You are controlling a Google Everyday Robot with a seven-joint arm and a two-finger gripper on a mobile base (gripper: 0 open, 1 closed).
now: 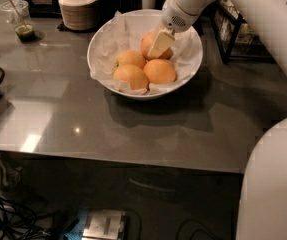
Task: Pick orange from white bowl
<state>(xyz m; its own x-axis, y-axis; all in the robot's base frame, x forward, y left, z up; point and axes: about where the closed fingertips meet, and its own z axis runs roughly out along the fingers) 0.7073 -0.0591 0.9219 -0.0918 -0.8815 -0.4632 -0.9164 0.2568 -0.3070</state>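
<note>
The white bowl (195, 59), lined with crinkled white paper, stands on the grey table at the back centre. It holds several oranges. The back orange (148, 41) lies under my gripper (157, 48), which reaches down into the bowl from the upper right and rests against that orange's front right side. Another orange (129, 59) lies at the left, one (130, 77) at the front left and one (159, 71) at the front right. The white arm covers the bowl's far right rim.
A stack of small beige bowls (77, 8) stands behind the bowl to the left. A plastic cup with green contents (22, 23) is at the far left. A dark rack (240, 31) stands at the right. The table's front edge (113, 156) runs below, with cables on the floor.
</note>
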